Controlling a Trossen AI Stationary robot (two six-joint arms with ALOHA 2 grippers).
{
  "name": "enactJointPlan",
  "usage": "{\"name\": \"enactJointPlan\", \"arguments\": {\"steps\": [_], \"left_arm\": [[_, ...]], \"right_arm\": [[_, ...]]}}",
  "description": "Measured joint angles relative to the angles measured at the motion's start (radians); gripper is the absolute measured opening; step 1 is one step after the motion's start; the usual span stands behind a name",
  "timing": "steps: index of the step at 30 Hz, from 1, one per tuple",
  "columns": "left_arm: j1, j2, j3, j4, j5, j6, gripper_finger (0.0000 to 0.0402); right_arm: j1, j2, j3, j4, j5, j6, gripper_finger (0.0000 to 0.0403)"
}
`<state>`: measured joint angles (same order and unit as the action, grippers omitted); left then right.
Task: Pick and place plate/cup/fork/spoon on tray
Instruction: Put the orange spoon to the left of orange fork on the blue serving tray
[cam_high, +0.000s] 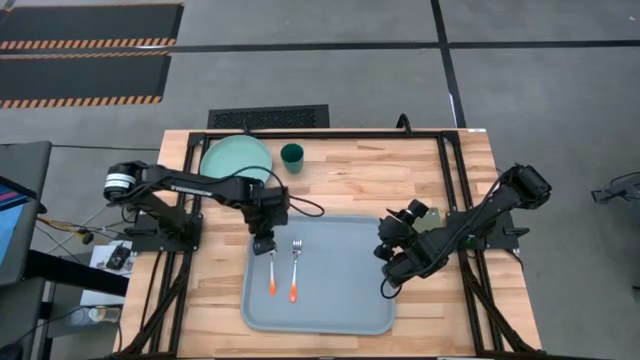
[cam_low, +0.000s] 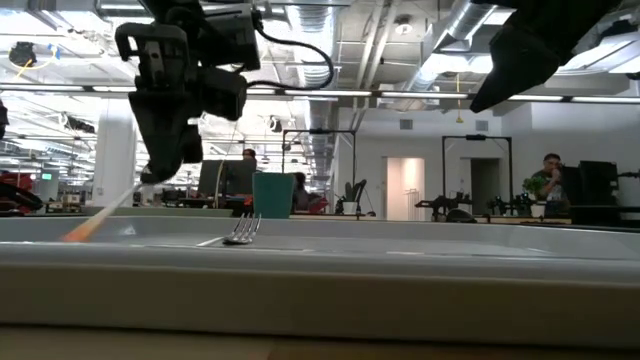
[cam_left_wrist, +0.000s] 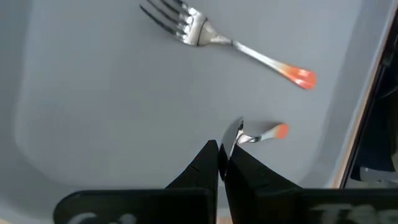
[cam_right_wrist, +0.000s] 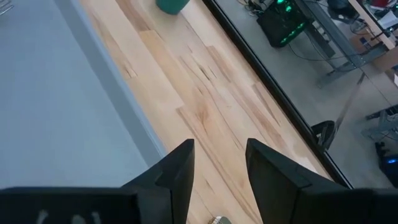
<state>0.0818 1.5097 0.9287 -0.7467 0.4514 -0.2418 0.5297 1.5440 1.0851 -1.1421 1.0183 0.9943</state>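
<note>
**Left gripper pinches the spoon over the tray**

The left gripper hangs above the tray's left part, its fingers pressed nearly together on the bowl end of the spoon. In the low view the spoon's orange handle slants down from the gripper toward the tray floor, so the spoon is tilted, head up. In the high view the spoon runs from the gripper toward the tray's near edge.

The fork lies flat in the tray just beside the spoon, tines toward the far side, orange handle toward the near edge.

The plate sits on the table beyond the tray's far left corner, partly under the left arm. The cup stands just beside it.

The right gripper waits by the tray's right rim, its fingers parted and holding nothing.
</note>
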Motion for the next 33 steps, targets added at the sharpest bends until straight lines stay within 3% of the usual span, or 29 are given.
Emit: {"name": "enactJointPlan", "arguments": {"steps": [9, 33], "left_arm": [[0.000, 0.082, 0.010, 0.031, 0.018, -0.002, 0.0000], [0.004, 0.095, 0.041, 0.036, -0.045, 0.049, 0.0000]], "right_arm": [[0.000, 0.000, 0.000, -0.002, -0.003, 0.000, 0.0162], [0.000, 0.000, 0.000, 0.002, -0.009, 0.001, 0.0159]]}}
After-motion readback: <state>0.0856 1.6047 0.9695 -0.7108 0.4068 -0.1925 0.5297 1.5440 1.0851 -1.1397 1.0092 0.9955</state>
